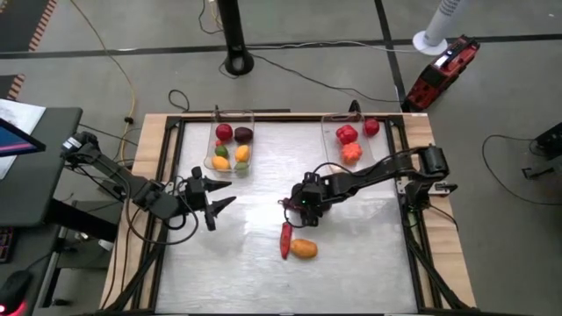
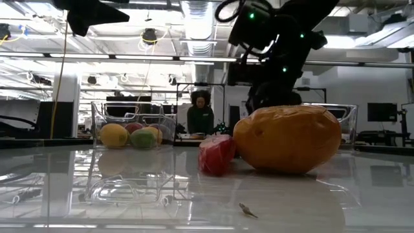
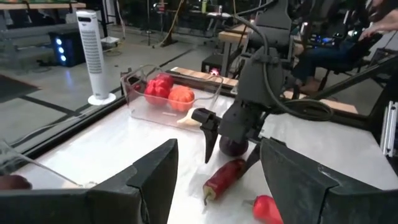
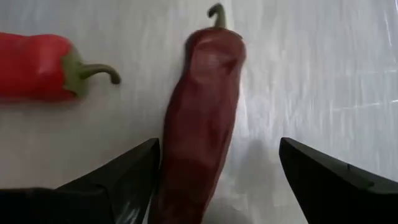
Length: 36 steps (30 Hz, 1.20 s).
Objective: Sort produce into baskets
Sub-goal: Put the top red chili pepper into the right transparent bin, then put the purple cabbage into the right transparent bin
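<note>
A dark red chili (image 4: 202, 118) lies on the table, its stem pointing away from my right gripper (image 4: 217, 146). That gripper is open and low over the chili, one finger on each side of it; it also shows in the high view (image 1: 297, 211). A brighter red chili (image 1: 285, 239) and an orange piece (image 1: 304, 249) lie just toward the near edge. The left bin (image 1: 231, 145) holds several pieces. The right bin (image 1: 349, 136) holds red and orange pieces. My left gripper (image 1: 233, 193) is open and empty at the table's left. My right gripper comes at the dark red chili slanting down from the table's right, its fingers along the chili. One finger (image 4: 134, 171) lies close against the chili's side (image 4: 171, 162); I cannot tell whether it touches. The chili lies flat on the table.
The two bins stand side by side at the far edge. A red-and-black device (image 1: 442, 70) and a white fan base (image 1: 435, 39) are on the floor beyond the far right corner. A person (image 2: 200, 116) sits in the room behind.
</note>
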### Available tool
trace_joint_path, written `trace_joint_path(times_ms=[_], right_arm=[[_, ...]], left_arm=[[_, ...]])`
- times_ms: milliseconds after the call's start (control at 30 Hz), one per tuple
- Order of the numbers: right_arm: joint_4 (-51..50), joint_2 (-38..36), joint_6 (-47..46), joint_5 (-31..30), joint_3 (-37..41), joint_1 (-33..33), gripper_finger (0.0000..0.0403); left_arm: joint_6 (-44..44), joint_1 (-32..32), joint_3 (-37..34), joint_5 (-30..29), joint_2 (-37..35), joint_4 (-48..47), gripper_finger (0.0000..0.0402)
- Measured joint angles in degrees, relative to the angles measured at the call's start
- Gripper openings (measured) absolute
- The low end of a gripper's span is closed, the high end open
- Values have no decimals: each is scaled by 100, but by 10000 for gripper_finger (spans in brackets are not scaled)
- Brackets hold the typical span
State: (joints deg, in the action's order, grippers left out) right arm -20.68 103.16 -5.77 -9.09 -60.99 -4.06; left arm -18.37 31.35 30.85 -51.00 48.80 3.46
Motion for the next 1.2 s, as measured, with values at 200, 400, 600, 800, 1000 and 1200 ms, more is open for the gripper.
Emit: trace_joint_path(times_ms=[200,400,600,800,1000,1200], right_arm=[[12,115,-89,-40,-4,9,320],[-5,109,-105,-170,-7,9,238],[-447,-74,-73,-166,-321,9,142],[-1166,-914,342,-843,-935,7,122],[-2424,-2073,326,-2566,-1024,318,176],[-3401,-2962,-163,-2937,-629,1104,188]], left_arm=[[-76,0,0,2,0,-120,215],[-77,0,0,3,0,-121,215],[-77,0,0,2,0,-120,215],[-81,5,0,-3,2,-149,215],[-126,13,0,34,2,-162,215],[-108,13,0,41,2,-147,215]])
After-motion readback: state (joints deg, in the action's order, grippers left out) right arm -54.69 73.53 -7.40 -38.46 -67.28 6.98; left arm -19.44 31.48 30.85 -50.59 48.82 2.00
